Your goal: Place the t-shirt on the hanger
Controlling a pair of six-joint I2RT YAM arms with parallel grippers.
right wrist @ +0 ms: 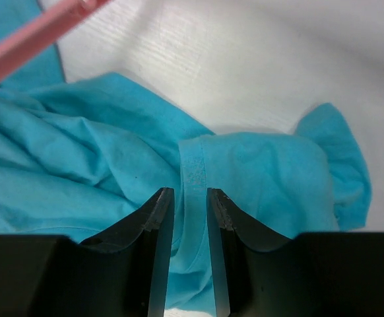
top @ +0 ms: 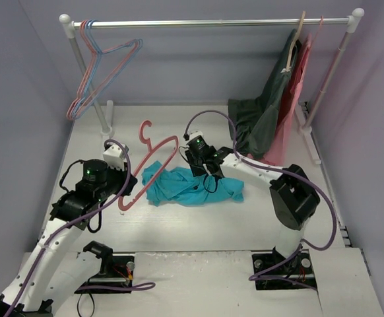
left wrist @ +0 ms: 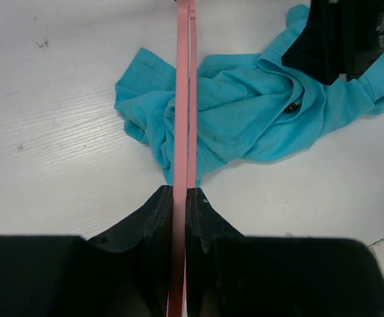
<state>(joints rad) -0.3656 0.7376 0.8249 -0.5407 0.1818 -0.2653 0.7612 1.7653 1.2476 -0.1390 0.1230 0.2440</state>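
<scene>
The teal t-shirt (top: pixel 185 188) lies crumpled on the white table between the arms. The salmon-pink hanger (top: pixel 162 142) slants over the shirt's left end, its hook pointing to the back. My left gripper (top: pixel 127 191) is shut on the hanger's lower end; in the left wrist view the hanger (left wrist: pixel 182 99) runs straight out from between the jaws (left wrist: pixel 180 195) over the t-shirt (left wrist: pixel 245 112). My right gripper (top: pixel 205 173) is down on the middle of the shirt. In the right wrist view its jaws (right wrist: pixel 190 198) are closing on a ribbed band of the t-shirt (right wrist: pixel 80 152). The hanger (right wrist: pixel 27 36) crosses the upper left.
A clothes rail (top: pixel 212 23) spans the back. Pink and light-blue hangers (top: pixel 103 66) hang at its left end. A dark grey-green garment (top: pixel 264 112) and a pink garment (top: pixel 291 112) hang at its right end, reaching the table. Walls close in left and right.
</scene>
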